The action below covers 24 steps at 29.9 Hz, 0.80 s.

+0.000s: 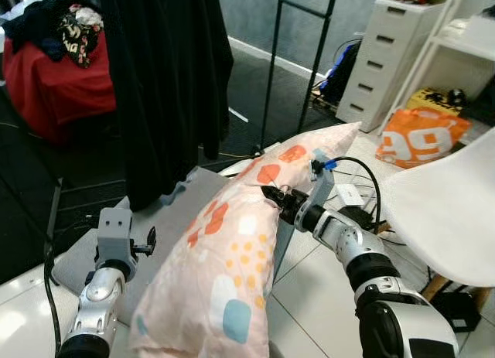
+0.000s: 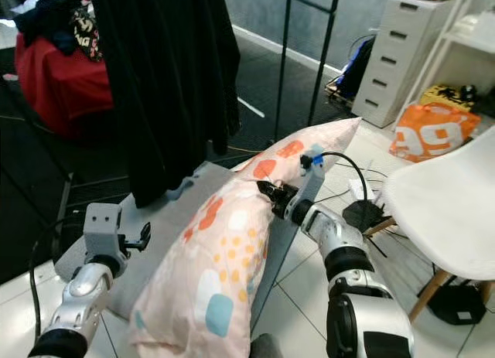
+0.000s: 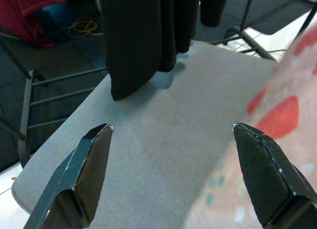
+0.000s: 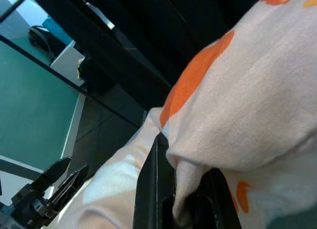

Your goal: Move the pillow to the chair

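Note:
A long pale pink pillow [image 1: 232, 257] with orange, white and blue spots lies diagonally across a grey pad [image 1: 174, 207], its far corner pointing towards the white drawers at the back right. My right gripper [image 1: 271, 196] is shut on a fold of the pillow's right edge, and the pinched cloth [image 4: 188, 184] sits between the black fingers in the right wrist view. To the left of the pillow my left gripper [image 1: 147, 242] hovers over the grey pad [image 3: 148, 155], open and holding nothing, with the pillow's edge [image 3: 282, 115] beside one finger.
A black garment [image 1: 166, 80] hangs from a black rack [image 1: 298, 56] just behind the pad. A red heap with clothes [image 1: 54, 64] stands at the back left. At the back right are white drawers [image 1: 387, 56], an orange bag [image 1: 421, 138] and cables [image 1: 356, 192] on the tiled floor.

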{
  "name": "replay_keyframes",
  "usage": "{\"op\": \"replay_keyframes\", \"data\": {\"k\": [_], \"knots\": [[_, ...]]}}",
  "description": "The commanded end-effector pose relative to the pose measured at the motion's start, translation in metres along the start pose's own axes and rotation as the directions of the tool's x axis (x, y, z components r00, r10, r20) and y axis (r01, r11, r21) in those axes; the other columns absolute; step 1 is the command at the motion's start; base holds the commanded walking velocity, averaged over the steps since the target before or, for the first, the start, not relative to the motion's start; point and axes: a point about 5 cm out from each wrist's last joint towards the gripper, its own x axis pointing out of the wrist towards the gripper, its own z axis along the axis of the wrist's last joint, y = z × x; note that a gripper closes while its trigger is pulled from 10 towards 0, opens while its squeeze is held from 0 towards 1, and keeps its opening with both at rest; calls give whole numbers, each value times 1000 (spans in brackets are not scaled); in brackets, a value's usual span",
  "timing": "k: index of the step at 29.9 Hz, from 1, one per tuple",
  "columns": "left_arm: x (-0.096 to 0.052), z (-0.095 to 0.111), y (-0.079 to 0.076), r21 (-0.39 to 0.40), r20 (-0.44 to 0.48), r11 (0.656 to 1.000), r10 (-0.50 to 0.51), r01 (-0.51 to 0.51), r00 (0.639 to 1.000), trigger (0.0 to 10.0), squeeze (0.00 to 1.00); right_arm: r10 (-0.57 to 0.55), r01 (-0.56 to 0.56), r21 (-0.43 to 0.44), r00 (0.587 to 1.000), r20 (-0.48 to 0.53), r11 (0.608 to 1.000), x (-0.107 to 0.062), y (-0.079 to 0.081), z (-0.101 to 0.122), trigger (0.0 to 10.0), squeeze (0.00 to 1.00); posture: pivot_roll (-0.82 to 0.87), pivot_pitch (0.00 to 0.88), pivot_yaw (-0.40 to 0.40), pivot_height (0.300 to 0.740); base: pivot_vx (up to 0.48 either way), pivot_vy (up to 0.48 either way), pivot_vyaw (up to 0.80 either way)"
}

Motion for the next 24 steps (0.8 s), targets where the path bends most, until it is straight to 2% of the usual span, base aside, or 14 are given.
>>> {"op": "replay_keyframes", "data": {"k": [1,10,11,12,14,17,24], "knots": [[-3,-6,-3,-2,-19,1000,-4,4,1000,10000,0,32,-30,-37,998,45,999,2,6,14,0,0,-141,0,-66,636,0,0,0],[-7,-11,-2,-6,-32,1000,6,-6,999,10000,0,22,-20,-39,999,43,999,-1,3,14,0,0,-140,0,-72,660,-306,0,0],[-7,-12,-3,5,-34,1000,1,0,999,10000,0,7,-5,-46,999,46,999,-1,2,15,1882,0,-140,0,-72,665,0,0,0],[-7,-12,-4,15,-38,1000,-4,4,999,10000,0,-9,11,-47,999,50,999,-2,0,15,9647,0,-139,0,-69,669,0,0,0],[-7,-13,-5,23,-42,1000,-7,7,999,10000,0,-22,24,-47,998,51,999,-2,-1,15,10000,0,-139,0,-69,673,0,0,0],[-8,-19,-4,47,-75,999,-12,15,997,10000,0,-49,52,-38,997,63,998,-4,-5,14,10000,0,-140,0,-64,673,0,0,0],[-11,-27,-2,39,-113,999,-16,21,993,10000,0,-83,86,-36,994,72,996,-9,-12,14,10000,0,-144,0,-60,673,0,0,0]]}}
